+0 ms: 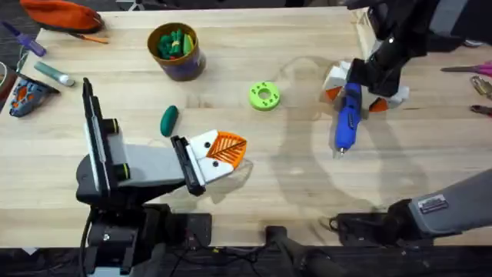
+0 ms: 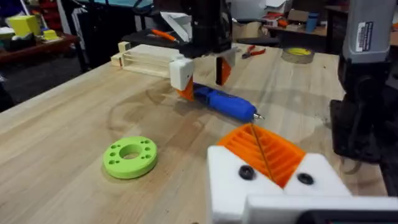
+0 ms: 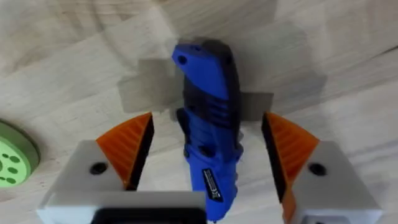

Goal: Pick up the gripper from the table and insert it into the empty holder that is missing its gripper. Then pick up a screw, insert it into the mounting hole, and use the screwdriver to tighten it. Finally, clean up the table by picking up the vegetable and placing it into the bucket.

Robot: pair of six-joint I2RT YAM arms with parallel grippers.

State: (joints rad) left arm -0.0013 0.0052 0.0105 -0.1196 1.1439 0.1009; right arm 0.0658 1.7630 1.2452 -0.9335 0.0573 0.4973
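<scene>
I am straddling the blue pen-shaped electric screwdriver (image 3: 208, 118) with my right gripper (image 3: 205, 146), its orange ribbed pads (image 3: 127, 146) standing wide apart, one on each side of the blue barrel and not touching it. The screwdriver is lying flat on the pale wooden tabletop (image 1: 254, 177) toward its right edge, its thin metal tip pointing at the near edge. My left gripper (image 1: 219, 150) is resting low near the middle of the near edge, its orange pads pressed together on nothing.

I judge this to be the screwdriver step: I am about to take the tool. The next move calls for sinking a little and closing squarely on the barrel so it does not roll or twist.

The small dark green oval toy vegetable (image 1: 169, 120) is lying just beyond my left gripper, and the short round bucket with the mustard-yellow rim (image 1: 177, 52) is standing near the far edge, left of centre, so the clean-up is not yet done.
</scene>
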